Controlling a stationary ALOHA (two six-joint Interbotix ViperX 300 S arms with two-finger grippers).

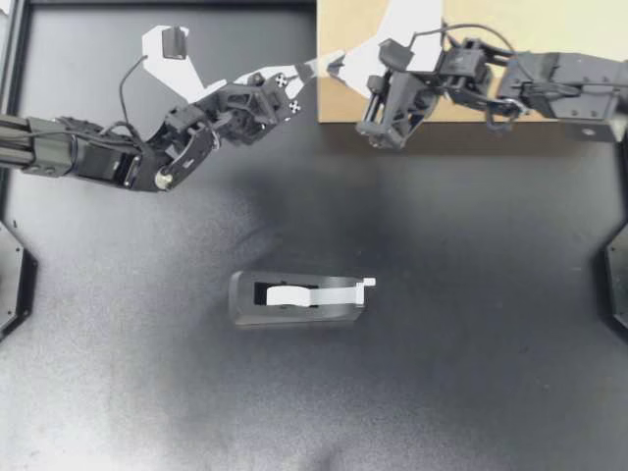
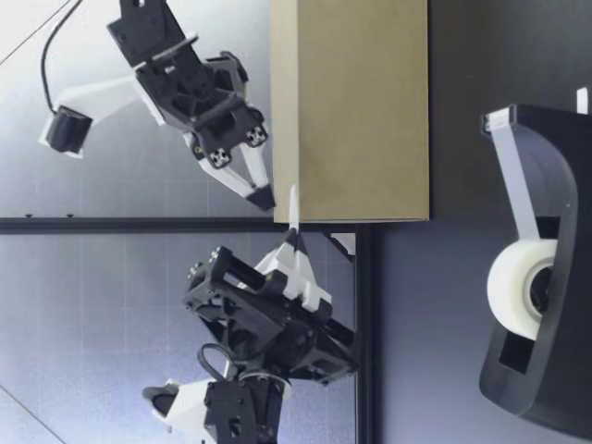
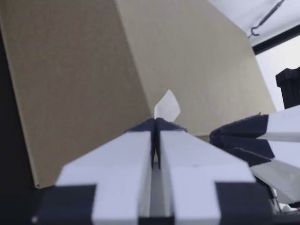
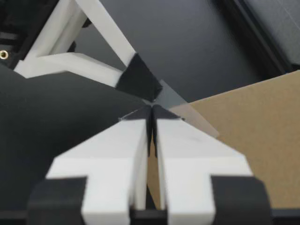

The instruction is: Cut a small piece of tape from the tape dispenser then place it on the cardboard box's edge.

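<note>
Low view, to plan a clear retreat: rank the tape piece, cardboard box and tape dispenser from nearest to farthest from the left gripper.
1. tape piece, pinched in my left gripper.
2. cardboard box, its corner edge just beside those fingertips.
3. tape dispenser, on the table, much nearer the camera.
</note>
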